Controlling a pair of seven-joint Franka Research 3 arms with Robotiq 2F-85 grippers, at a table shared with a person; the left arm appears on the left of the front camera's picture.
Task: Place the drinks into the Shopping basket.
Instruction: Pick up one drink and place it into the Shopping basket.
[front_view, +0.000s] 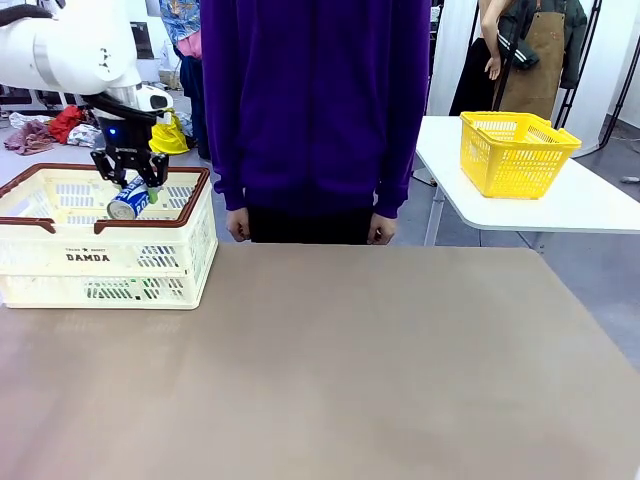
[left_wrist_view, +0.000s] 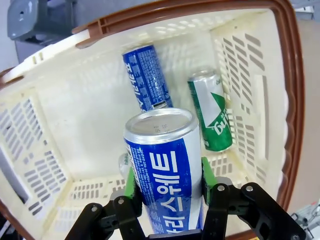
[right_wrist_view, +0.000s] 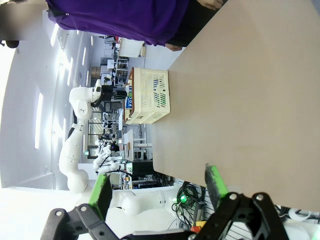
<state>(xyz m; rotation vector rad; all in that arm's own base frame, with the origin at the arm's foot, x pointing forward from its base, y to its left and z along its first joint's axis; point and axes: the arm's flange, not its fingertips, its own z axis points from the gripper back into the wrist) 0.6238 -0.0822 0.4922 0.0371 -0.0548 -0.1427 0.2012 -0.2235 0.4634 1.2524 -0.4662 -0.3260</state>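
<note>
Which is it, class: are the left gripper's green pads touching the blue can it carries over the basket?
Touching. In the left wrist view the left gripper has both green pads pressed flat against the blue can, no gap either side.

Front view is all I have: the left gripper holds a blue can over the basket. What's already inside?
Observer: Two cans lie on the basket floor: a blue can and a green can.
Operator: Is the held can gripped squarely?
Observer: Yes, in the left wrist view the left gripper has its green pads on both sides of the held can, silver top facing the camera.
Operator: And the right gripper?
Observer: The right gripper is open, holding nothing, out beyond the table edge.
</note>
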